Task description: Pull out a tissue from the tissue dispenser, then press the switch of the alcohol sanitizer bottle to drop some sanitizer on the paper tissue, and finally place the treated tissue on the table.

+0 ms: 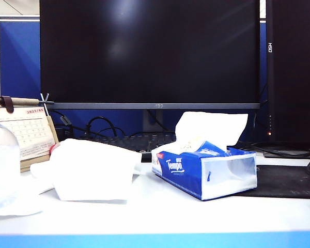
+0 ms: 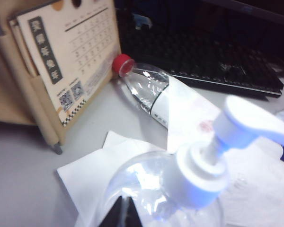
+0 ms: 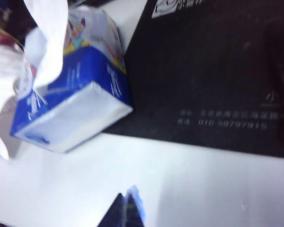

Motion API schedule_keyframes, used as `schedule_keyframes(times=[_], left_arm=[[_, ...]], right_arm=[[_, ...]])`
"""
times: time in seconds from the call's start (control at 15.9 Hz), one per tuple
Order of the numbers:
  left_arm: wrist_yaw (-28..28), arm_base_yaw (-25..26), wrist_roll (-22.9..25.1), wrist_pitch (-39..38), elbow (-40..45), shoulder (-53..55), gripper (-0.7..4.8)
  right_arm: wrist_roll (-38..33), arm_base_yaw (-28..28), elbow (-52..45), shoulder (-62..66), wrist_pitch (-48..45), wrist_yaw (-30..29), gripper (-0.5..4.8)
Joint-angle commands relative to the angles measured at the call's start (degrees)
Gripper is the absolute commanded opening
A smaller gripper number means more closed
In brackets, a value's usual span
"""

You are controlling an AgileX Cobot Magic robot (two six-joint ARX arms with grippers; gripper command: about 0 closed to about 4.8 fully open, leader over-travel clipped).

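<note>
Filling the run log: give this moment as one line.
tissue: lying on table | left gripper: shut, beside sanitizer bottle | right gripper: nearly shut, near Tempo dispenser

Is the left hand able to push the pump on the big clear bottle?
Probably yes. The left hand is just beside the alcohol sanitizer bottle, and nothing covers its white pump head. Its tips are shut.

The exterior view is sharp but contrasty: the dark monitor [image 1: 150, 51] carries a soft patch of glare near its top, while the tissue [image 1: 95, 168] and the table [image 1: 160, 209] are brightly lit and throw only faint shadows. The left wrist view is soft, with the switch [image 2: 236, 127] blown out and bluish. The right wrist view is smeared, the tissue dispenser [image 3: 75, 109] blurred.
</note>
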State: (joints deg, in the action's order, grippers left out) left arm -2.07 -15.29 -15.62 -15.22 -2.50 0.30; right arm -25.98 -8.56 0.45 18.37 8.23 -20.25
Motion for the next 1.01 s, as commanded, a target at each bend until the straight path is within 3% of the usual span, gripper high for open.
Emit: schedule_keyframes(times=[0.06,0.19,0.38,0.5,1.01], left_arm=[[0.57,0.02,2.1,0.0,0.37,0.63,-0.05],[0.17,0.04,1.79,0.07,0.37,0.68,-0.04],[0.61,0.04,-2.01,0.13,0.37,0.57,-0.01],[0.61,0.04,-1.97,0.13,0.37,0.57,-0.01],[0.61,0.04,-1.95,0.13,0.37,0.57,-0.01]], right_arm=[[3.17,-5.62,-0.35,-0.02,0.98,7.78,-0.04],[3.52,-11.04,-0.35,-0.02,0.61,16.35,-0.04],[3.5,-14.01,-0.35,-0.02,0.5,15.39,-0.04],[3.52,-15.21,-0.35,-0.02,0.52,12.48,-0.04],[3.52,-15.19,-0.35,-0.02,0.52,12.61,-0.04]])
